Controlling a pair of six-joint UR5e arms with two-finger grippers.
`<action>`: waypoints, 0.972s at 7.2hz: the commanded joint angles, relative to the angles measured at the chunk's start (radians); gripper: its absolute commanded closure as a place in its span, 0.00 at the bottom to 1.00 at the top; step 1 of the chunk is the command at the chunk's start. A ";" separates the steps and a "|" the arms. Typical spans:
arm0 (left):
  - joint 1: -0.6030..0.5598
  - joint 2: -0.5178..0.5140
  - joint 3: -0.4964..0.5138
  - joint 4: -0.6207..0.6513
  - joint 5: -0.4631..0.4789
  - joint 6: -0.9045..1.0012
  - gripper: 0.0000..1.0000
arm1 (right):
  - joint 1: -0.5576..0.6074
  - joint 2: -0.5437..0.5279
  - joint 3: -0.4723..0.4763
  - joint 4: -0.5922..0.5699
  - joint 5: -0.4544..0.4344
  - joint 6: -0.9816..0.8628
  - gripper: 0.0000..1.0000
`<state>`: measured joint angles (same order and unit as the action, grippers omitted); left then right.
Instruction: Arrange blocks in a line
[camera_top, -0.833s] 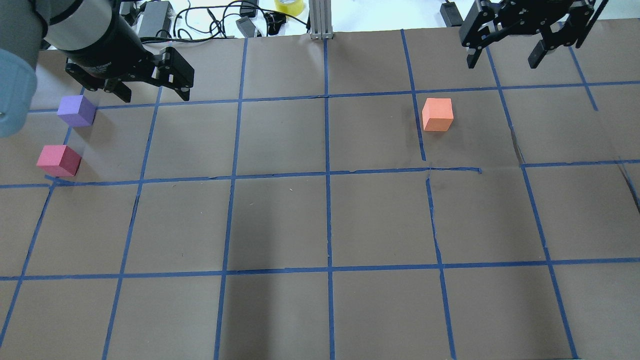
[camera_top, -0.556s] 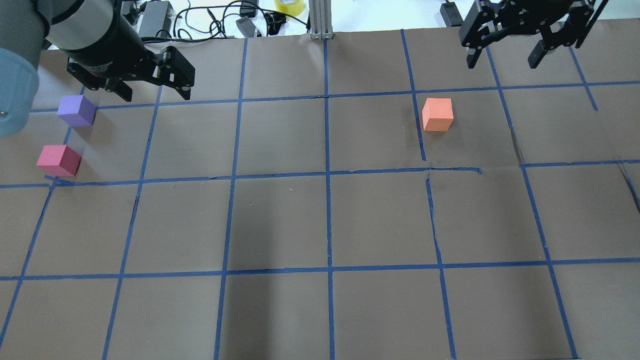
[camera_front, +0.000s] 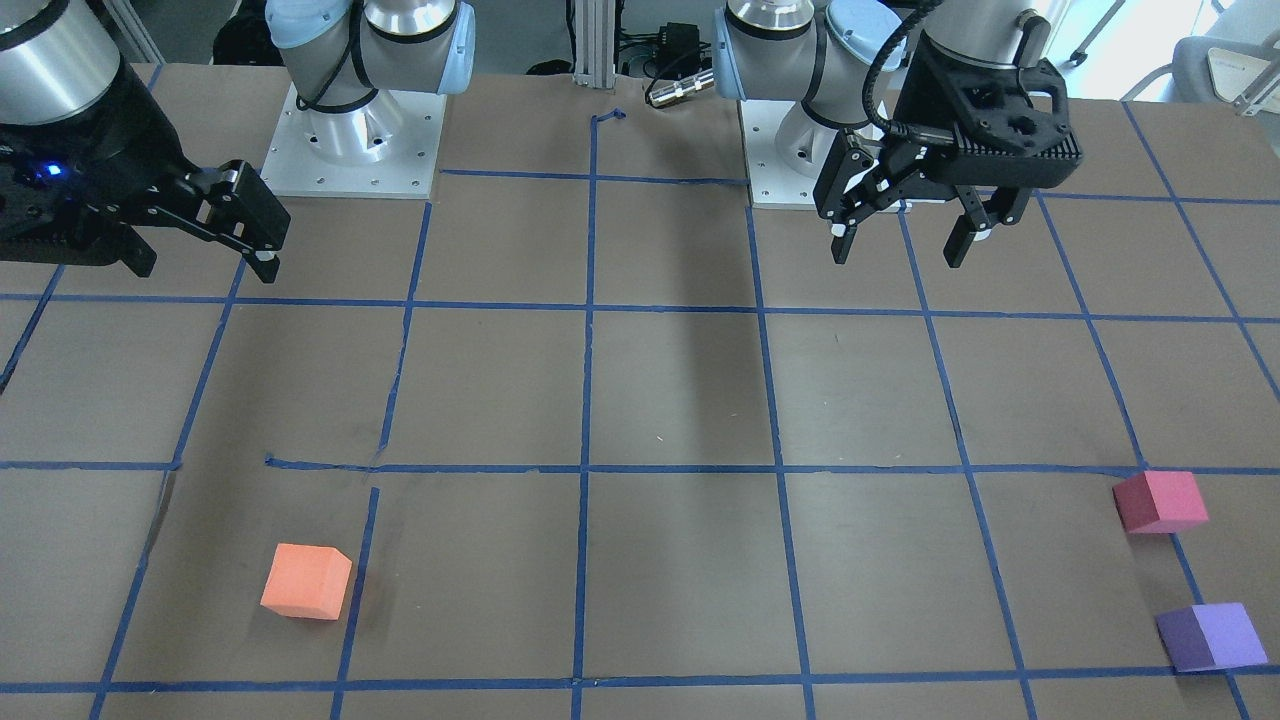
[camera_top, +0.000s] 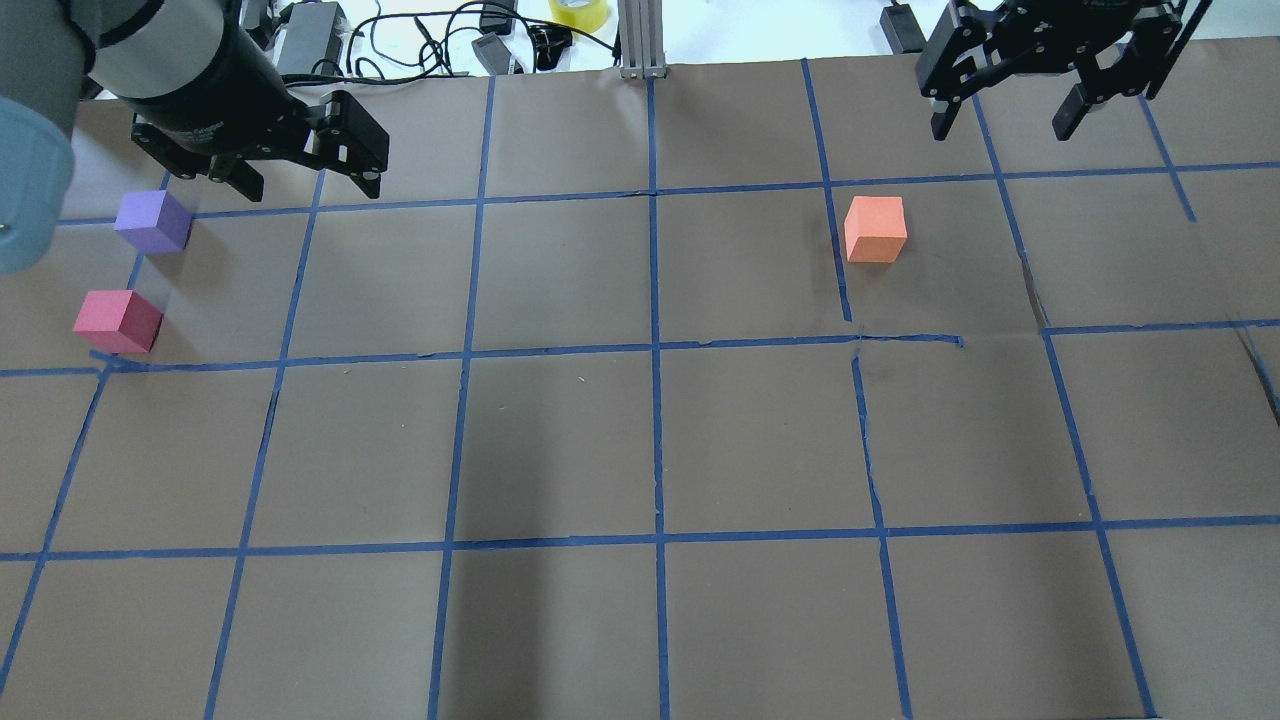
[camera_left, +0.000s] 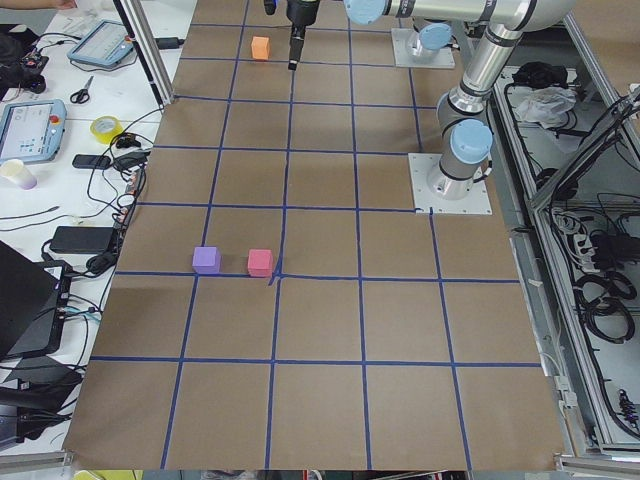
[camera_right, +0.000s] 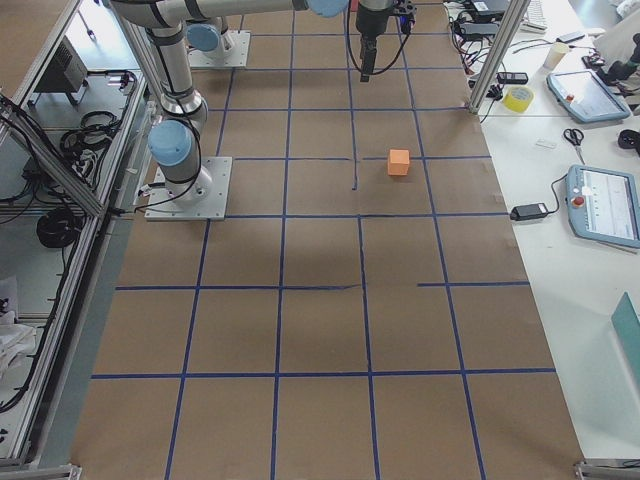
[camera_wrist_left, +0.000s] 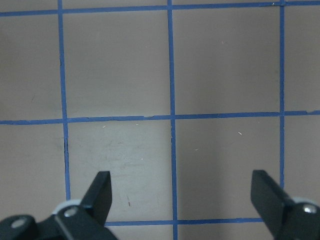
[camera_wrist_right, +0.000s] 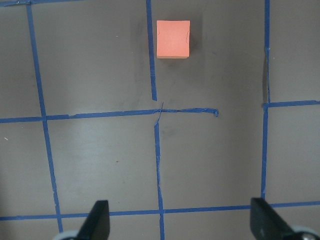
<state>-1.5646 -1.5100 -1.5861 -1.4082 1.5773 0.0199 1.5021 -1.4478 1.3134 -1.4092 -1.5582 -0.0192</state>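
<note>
1 orange foam cube (camera_top: 875, 229) | 1 reddish-pink cube (camera_top: 117, 321) | 1 purple cube (camera_top: 153, 221) | left gripper (camera_top: 310, 188), right gripper (camera_top: 1001, 128) spread wide, empty | blue-taped table (camera_top: 560, 440)

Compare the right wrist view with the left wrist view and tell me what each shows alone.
Right wrist only: the orange block, lying ahead of the open right tool. Left wrist only: no block, just bare squares beneath the open left tool. Both: an open tool at the bottom edge and blue tape lines on the brown table.

Open paper (camera_top: 560, 280) all around orange block (camera_top: 875, 229)
</note>
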 joint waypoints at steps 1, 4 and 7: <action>0.000 0.001 0.000 0.000 0.000 0.000 0.00 | 0.001 -0.006 0.012 -0.001 0.000 0.001 0.00; 0.000 0.001 0.000 0.000 0.000 0.002 0.00 | -0.005 0.006 -0.002 -0.036 0.006 0.001 0.00; 0.000 0.001 0.000 0.000 0.001 0.000 0.00 | 0.000 0.024 -0.002 -0.085 0.013 0.002 0.00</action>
<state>-1.5646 -1.5099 -1.5861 -1.4089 1.5780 0.0212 1.4989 -1.4317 1.3115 -1.4866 -1.5505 -0.0182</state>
